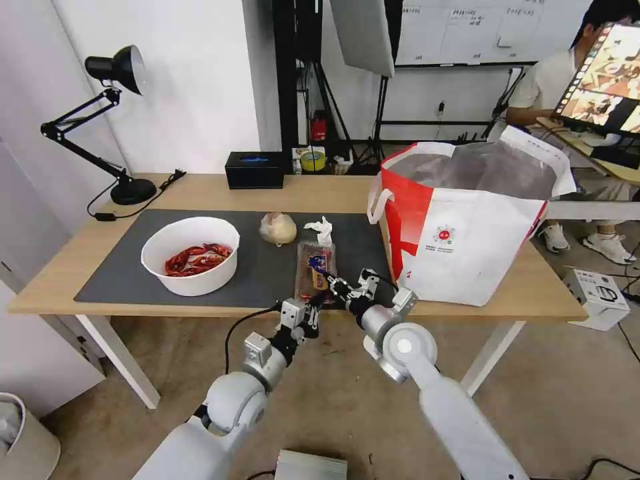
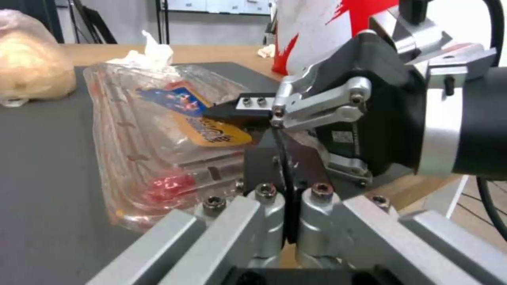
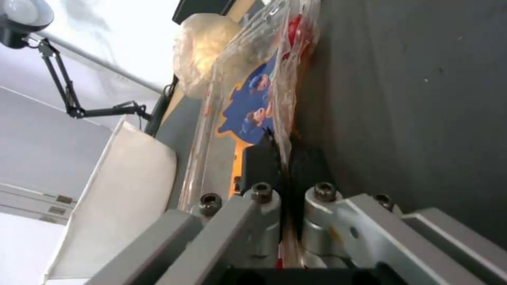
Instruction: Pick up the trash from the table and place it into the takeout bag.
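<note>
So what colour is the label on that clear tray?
Blue and yellow-orange on the clamshell tray, clearest in the left wrist view.

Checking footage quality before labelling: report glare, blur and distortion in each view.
Head view: wide-angle bend at the edges, even light, a soft sheen on the bag lining. Left wrist view: the clear tray glints, the right gripper is sharp, the left gripper's own frame is soft up close. Right wrist view: tilted, bright wall washed out, the right gripper blurred at the tray edge.

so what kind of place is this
Probably a lab or studio staged as a dining spot: a grey softbox panel on stands, a wall whiteboard, and a long light-wood table of takeout leftovers.
</note>
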